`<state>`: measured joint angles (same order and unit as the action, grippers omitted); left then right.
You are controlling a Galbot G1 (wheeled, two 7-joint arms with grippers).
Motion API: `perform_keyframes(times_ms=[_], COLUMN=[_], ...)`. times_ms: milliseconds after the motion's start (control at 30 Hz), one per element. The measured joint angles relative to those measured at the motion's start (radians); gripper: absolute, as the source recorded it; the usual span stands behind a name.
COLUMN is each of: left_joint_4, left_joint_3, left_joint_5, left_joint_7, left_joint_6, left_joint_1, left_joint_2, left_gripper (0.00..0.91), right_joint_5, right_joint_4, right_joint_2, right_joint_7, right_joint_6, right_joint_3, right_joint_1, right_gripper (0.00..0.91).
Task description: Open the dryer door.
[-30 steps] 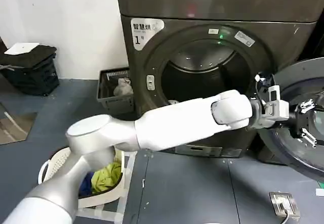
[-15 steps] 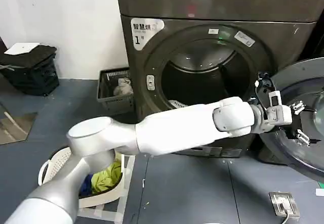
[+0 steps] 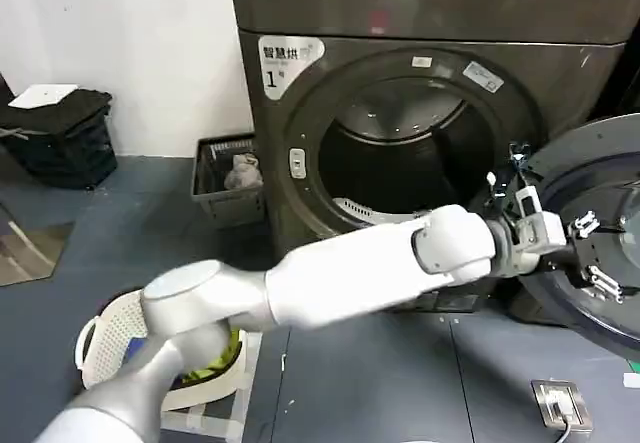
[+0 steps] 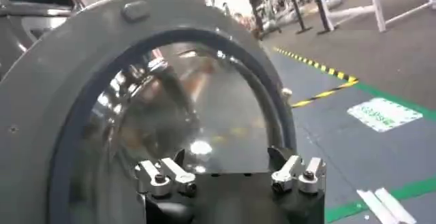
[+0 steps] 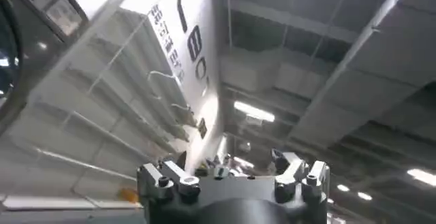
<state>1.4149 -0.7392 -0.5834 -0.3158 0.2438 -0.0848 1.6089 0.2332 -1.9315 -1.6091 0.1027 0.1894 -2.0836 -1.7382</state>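
The dryer door is swung wide open to the right of the dark grey machine marked "1", and the drum opening is exposed. My left arm reaches across the front of the machine. Its gripper is open against the door's inner side, low on the glass, with nothing between its fingers. In the left wrist view the door's grey inner ring and domed glass stand just beyond the open left gripper. My right gripper is open and empty, pointing up at the ceiling.
A white laundry basket with clothes sits on the floor at lower left. A grey basket stands by the wall beside the machine and a black crate stands farther left. A floor socket lies below the open door.
My left gripper has drawn back slightly leftward along the open door and its elbow has dropped a little. The door stays swung open.
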Motion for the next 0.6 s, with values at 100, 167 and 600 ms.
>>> perform_keyframes(times_ms=[100, 167, 600], left_joint_4=[0.045, 0.079, 0.318], left_joint_3=[0.032, 0.057, 0.211], left_joint_5=[0.051, 0.08, 0.145], left_joint_7=[-0.013, -0.019, -0.045], left_joint_6=[-0.017, -0.033, -0.159], left_joint_1=[0.045, 0.074, 0.272], left_joint_2=[0.0, 0.0, -0.161], left_gripper=[0.907, 0.907, 0.907], right_joint_5=[-0.001, -0.002, -0.01], right_joint_4=[0.016, 0.022, 0.051], right_joint_2=[0.0, 0.0, 0.0], right_joint_7=[-0.002, -0.003, -0.005], right_joint_6=[-0.007, -0.015, -0.043], right_joint_3=[0.007, 0.014, 0.072], right_joint_1=[0.004, 0.006, 0.01], right_gripper=[0.907, 0.907, 0.907])
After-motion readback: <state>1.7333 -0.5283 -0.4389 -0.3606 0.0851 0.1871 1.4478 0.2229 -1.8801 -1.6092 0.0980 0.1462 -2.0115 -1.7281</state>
